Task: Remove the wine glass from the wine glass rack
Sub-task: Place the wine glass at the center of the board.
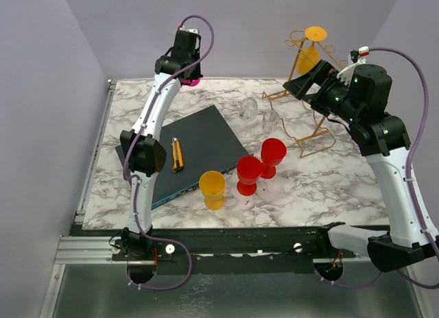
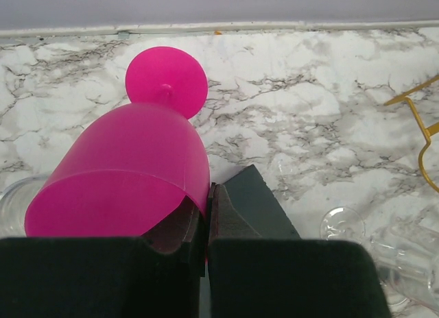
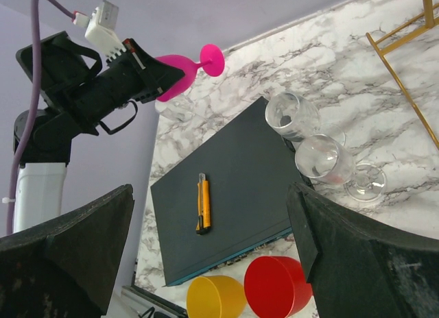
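The gold wire wine glass rack [image 1: 310,135] stands at the back right of the marble table, and its legs also show in the right wrist view [image 3: 400,55]. A yellow wine glass [image 1: 312,49] hangs upside down on it. My right gripper [image 1: 306,85] hovers open just in front of the rack, its wide-apart jaws [image 3: 212,229] holding nothing. At the back left, my left gripper [image 1: 186,71] is raised above the table and shut on the rim of a pink wine glass [image 2: 130,174]. The glass's foot points away from the fingers [image 2: 236,212].
A dark board [image 1: 206,136] carries a yellow utility knife [image 1: 177,155]. Near the front stand a yellow cup [image 1: 212,188] and two red glasses [image 1: 249,174] [image 1: 273,155]. Clear glasses [image 1: 248,109] [image 1: 271,119] lie between the board and the rack.
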{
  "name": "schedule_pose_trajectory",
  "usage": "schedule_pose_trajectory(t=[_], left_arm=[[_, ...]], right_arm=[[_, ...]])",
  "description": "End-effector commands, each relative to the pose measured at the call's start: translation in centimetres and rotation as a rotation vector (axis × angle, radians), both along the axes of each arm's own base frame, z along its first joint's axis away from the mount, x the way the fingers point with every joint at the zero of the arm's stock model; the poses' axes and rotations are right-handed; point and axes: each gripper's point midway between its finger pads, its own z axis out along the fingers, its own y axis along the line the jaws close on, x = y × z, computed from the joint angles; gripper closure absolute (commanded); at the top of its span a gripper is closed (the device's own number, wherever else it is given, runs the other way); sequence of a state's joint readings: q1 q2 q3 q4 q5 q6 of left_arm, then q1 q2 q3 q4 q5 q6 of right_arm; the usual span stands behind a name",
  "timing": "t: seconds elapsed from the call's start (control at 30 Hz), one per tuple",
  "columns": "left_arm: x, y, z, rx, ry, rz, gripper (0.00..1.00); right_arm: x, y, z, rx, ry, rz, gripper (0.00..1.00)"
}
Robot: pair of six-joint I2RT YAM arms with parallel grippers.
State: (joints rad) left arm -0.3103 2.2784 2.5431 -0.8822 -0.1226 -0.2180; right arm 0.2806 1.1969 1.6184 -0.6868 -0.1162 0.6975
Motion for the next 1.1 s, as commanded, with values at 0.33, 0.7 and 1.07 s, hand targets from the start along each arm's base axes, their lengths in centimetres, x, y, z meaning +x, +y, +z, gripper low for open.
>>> schedule_pose_trajectory(t=[0.33,0.7,1.07], left_arm=[[0.2,-1.5,-4.0,0.087,0.064,-0.050,1.00],[-0.1,-1.8,-6.4,0.126,0.118,-0.049,1.00],[-0.5,-1.8,-7.5,0.136,0.151,-0.050,1.00]], right_arm=[[0.6,-0.5,-1.0,-0.046,0.002,-0.026,0.00],[0.8,-0.4,-1.6,-0.046,0.013,-0.022,0.00],[0.9,-0.4,-2.0,-0.046,0.023,-0.027,0.00]])
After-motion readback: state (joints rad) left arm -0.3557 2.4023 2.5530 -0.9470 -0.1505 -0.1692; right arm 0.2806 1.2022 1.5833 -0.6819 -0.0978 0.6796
